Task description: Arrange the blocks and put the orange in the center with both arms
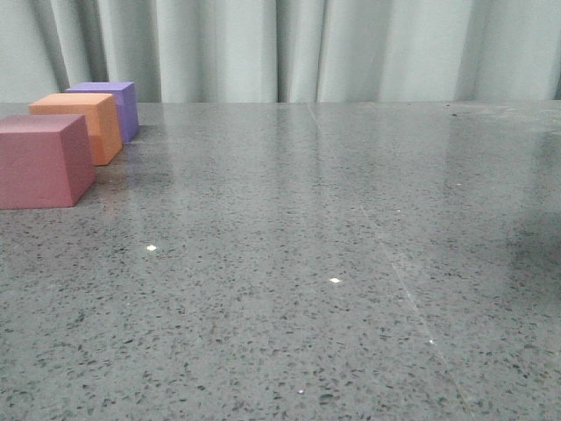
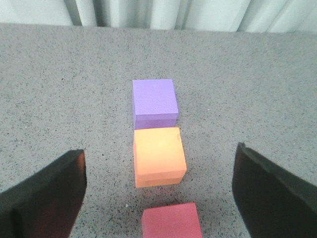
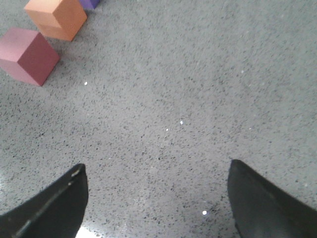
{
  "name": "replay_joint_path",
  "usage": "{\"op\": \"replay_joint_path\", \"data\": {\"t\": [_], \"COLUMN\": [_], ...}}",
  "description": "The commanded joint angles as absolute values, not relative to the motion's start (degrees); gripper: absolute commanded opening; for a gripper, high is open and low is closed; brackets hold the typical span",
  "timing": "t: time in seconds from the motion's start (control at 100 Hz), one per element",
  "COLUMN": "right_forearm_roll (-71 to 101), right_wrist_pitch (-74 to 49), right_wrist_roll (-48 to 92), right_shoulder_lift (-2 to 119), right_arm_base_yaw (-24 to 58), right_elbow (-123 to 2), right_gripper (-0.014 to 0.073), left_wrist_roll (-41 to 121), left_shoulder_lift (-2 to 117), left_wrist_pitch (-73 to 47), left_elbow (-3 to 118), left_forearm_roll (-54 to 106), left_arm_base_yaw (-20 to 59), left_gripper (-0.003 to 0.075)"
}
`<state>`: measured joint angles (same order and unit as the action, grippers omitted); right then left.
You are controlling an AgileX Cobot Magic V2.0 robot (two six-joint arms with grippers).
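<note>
Orange block (image 1: pixel 77 125) sits mid-row on the grey speckled surface (image 1: pixel 333 263), at the far left of the front view, w/ the purple block (image 1: pixel 112 107) behind it and the pink-red block (image 1: pixel 42 160) in front, nearest the camera. Row runs roughly front-to-back; purple & orange look touching or nearly so, pink-red a small gap away from orange per the left wrist view. All 3 lie flat on the surface, nothing gripping them. Left claw (image 2: pixel 158 198) is spread wide, both dark fingers (image 2: pixel 44 198) at the frame edges, hovering over the row w/ pink-red just between them and orange + purple beyond; holding nothing. Right claw (image 3: pixel 158 198) also wide, empty, over bare surface well apart from the blocks, which show only at the corner of its view (purple barely visible there). Pale curtain (image 1: pixel 307 48) hangs behind the surface. Neither arm shows in the front view.
</note>
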<state>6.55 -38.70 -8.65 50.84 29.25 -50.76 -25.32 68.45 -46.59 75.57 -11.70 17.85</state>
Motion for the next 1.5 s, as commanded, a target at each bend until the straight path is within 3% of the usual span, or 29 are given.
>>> {"op": "replay_joint_path", "data": {"t": [0.0,0.23,0.32,0.44,0.61,0.73,1.49], "right_forearm_roll": [5.11,3.26,3.00,2.85,2.85,2.85,3.06], "right_wrist_pitch": [-32.38,-29.56,-27.75,-26.66,-24.51,-23.22,-17.28], "right_wrist_roll": [-7.95,-7.95,-7.95,-7.95,-7.95,-7.95,-7.95], "right_shoulder_lift": [47.80,41.87,39.90,37.31,34.13,32.40,26.73], "right_arm_base_yaw": [29.25,29.25,29.25,29.25,29.25,29.25,29.25], "right_elbow": [-50.33,-45.78,-43.89,-41.91,-39.22,-37.67,-31.12], "right_gripper": [0.0579,0.0576,0.0522,0.0352,0.0029,-0.0125,-0.0121], "left_wrist_roll": [-24.75,-23.54,-23.54,-23.54,-23.54,-23.54,-23.54], "left_shoulder_lift": [62.52,50.85,46.77,41.58,34.99,31.31,22.01], "left_wrist_pitch": [-39.27,-29.77,-27.19,-25.28,-24.66,-24.66,-23.41], "left_elbow": [73.31,60.55,55.84,50.18,43.73,40.39,33.15], "left_forearm_roll": [-12.42,-12.42,-12.42,-12.82,-12.82,-12.90,-13.09], "left_arm_base_yaw": [17.68,17.68,17.68,17.68,17.68,17.68,17.68], "left_gripper": [0.0544,0.0403,0.0326,0.0221,0.0078,-0.0006,-0.0019]}}
